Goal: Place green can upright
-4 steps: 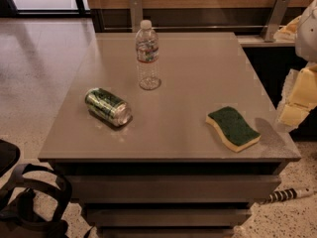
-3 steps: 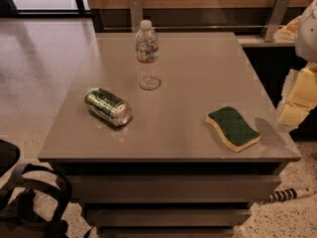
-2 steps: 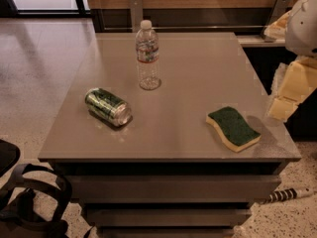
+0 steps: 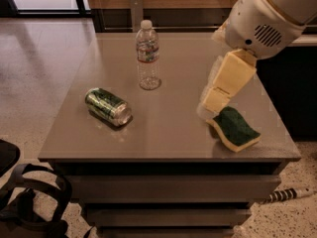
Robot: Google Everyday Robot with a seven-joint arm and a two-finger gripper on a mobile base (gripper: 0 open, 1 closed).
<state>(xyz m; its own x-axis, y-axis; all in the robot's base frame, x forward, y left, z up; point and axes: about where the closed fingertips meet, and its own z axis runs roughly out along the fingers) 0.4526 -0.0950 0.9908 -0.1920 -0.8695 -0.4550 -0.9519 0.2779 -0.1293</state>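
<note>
The green can (image 4: 108, 106) lies on its side on the left part of the grey table (image 4: 163, 133), its silver end facing front right. The gripper (image 4: 214, 99) hangs from the white arm (image 4: 267, 19) over the right part of the table, high above the sponge and well to the right of the can. It holds nothing that I can see.
A clear water bottle (image 4: 147, 56) with a white cap stands upright behind the can. A green and yellow sponge (image 4: 234, 129) lies near the table's right front edge. A black bag (image 4: 29, 202) sits on the floor at the lower left.
The arm has swung in from the right edge and now reaches over the table above the sponge. The can, bottle and sponge have not moved.
</note>
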